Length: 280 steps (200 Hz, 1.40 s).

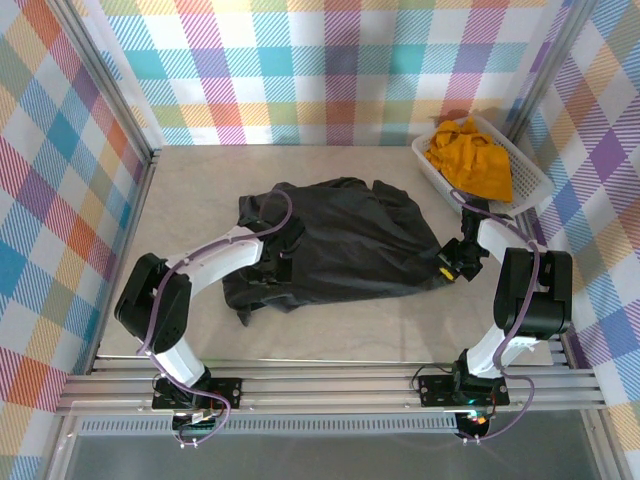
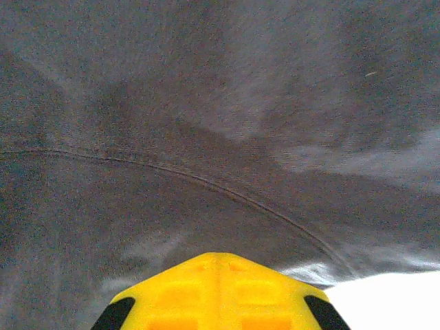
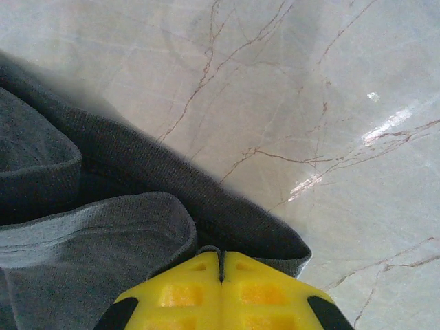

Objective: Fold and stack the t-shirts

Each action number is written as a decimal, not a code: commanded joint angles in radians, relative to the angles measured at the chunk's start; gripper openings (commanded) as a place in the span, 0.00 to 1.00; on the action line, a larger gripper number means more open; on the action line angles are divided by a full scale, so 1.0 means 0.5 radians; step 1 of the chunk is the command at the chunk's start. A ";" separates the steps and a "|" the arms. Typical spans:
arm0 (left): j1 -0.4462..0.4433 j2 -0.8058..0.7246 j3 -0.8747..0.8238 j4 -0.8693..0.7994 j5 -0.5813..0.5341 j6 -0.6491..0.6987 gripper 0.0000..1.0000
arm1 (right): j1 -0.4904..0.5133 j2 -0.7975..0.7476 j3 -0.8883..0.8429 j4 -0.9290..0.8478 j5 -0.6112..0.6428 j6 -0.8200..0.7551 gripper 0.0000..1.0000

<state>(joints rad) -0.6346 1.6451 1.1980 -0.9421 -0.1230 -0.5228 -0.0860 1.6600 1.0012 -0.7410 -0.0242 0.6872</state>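
A large black t-shirt (image 1: 340, 240) lies crumpled in the middle of the table. My left gripper (image 1: 288, 248) is moving above its left part. In the left wrist view its yellow jaws (image 2: 220, 260) are together above the dark fabric (image 2: 206, 124), with a seam curving just ahead. My right gripper (image 1: 443, 270) is at the shirt's right corner. There its jaws (image 3: 220, 258) are shut on a thin fold of the shirt's ribbed edge (image 3: 227, 213). A mustard yellow t-shirt (image 1: 470, 160) lies bunched in the basket at the back right.
The white lattice basket (image 1: 535, 182) stands in the far right corner against the plaid wall. Bare marble tabletop (image 1: 200, 180) lies left of and behind the black shirt, and a strip runs in front of it. Metal rails edge the near side.
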 commanded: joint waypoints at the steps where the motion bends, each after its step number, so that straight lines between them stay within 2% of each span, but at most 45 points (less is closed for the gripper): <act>1: -0.032 -0.198 0.076 -0.387 -0.170 -0.226 0.23 | -0.009 0.018 0.049 -0.022 -0.026 -0.014 0.00; 9: -0.034 -0.244 0.047 -0.493 -0.186 -0.274 0.36 | -0.010 0.018 0.050 -0.023 -0.031 -0.015 0.00; 18: -0.042 -0.306 -0.025 -0.554 -0.166 -0.321 0.41 | -0.011 0.018 0.050 -0.019 -0.037 -0.016 0.00; 43: -0.114 -0.478 -0.298 -0.531 -0.076 -0.359 0.44 | -0.011 0.030 0.053 -0.012 -0.058 -0.012 0.00; 69: -0.174 -0.489 -0.450 -0.455 -0.172 -0.343 0.46 | -0.010 0.045 0.065 -0.016 -0.061 -0.021 0.00; 120: -0.180 -0.326 -0.674 -0.181 -0.251 -0.378 0.48 | -0.011 0.054 0.088 -0.030 -0.059 -0.014 0.00; 154: -0.166 -0.113 -0.584 -0.030 -0.392 -0.323 0.47 | -0.010 0.065 0.090 -0.022 -0.070 -0.012 0.00; 168: -0.126 -0.025 -0.539 -0.003 -0.467 -0.317 0.43 | -0.011 0.069 0.090 -0.019 -0.077 -0.015 0.00; 180: -0.057 0.014 -0.519 0.043 -0.475 -0.304 0.32 | -0.009 0.063 0.096 -0.019 -0.083 -0.021 0.00; 200: 0.061 -0.057 -0.402 0.051 -0.422 -0.266 0.00 | 0.032 0.022 0.157 -0.037 -0.061 -0.075 0.00; 215: 0.163 -0.199 -0.187 0.029 -0.322 -0.234 0.00 | 0.132 -0.052 0.312 -0.104 0.011 -0.155 0.00; 239: 0.514 -0.325 0.271 0.003 -0.003 -0.302 0.00 | 0.241 -0.162 0.679 -0.214 0.037 -0.172 0.00; 256: 0.800 -0.291 0.614 0.077 0.278 -0.413 0.00 | 0.259 -0.153 1.027 -0.286 0.063 -0.149 0.00; 280: 1.105 -0.117 1.093 0.256 0.601 -0.623 0.00 | 0.256 -0.055 1.510 -0.205 0.006 -0.131 0.00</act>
<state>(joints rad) -0.1989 1.5387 1.5631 -0.8787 -0.0280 -0.7189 0.0521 1.6306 1.5593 -0.8413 -0.0158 0.6334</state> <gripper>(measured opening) 0.063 0.044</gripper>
